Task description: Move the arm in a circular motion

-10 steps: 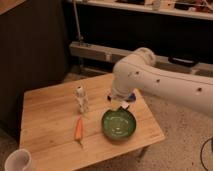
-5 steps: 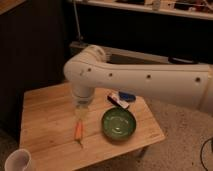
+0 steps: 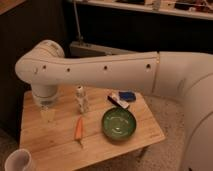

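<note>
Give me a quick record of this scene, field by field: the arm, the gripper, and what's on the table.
arm: the arm stretches in from the right, elbow at upper left
gripper: the gripper points down over the table's left side
table: wooden table
centre: carrot, small white bottle
right: green bowl, blue and white packet
front left: white cup

Glossy white arm (image 3: 100, 67) – pale wooden table (image 3: 55, 145).

The arm (image 3: 100, 67) stretches across the tabletop (image 3: 55, 147), its end effector (image 3: 47, 115) hanging near the left edge; a carrot (image 3: 79, 129) lies beside a green bowl (image 3: 119, 123).
</note>
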Robot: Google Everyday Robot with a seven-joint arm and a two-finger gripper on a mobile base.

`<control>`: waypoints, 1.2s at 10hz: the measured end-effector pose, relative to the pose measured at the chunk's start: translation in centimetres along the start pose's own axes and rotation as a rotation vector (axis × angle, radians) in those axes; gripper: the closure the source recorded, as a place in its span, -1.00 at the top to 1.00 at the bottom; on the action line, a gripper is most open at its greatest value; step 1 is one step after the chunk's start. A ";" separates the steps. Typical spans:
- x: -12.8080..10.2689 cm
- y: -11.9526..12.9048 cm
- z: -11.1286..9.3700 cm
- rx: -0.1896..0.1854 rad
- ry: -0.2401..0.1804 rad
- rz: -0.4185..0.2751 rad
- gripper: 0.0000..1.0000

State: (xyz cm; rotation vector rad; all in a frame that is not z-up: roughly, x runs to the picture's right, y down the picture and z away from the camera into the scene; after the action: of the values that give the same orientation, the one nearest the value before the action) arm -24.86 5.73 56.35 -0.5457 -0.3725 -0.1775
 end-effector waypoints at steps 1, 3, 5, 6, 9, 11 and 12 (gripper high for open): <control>-0.3 -1.0 -0.2 0.010 -0.007 0.003 0.30; 0.2 -4.0 -0.6 0.032 -0.019 0.012 0.30; 2.0 -8.0 -1.2 0.058 -0.034 0.034 0.30; 3.2 -10.0 -1.5 0.072 -0.039 0.044 0.30; 5.7 -13.7 -2.1 0.092 -0.054 0.073 0.30; 5.7 -14.0 -2.1 0.093 -0.058 0.076 0.30; 6.5 -14.4 -2.4 0.106 -0.059 0.099 0.30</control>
State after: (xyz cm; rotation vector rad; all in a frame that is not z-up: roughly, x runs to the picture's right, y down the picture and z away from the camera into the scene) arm -21.97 -8.14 63.81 -0.4646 -0.4094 -0.0463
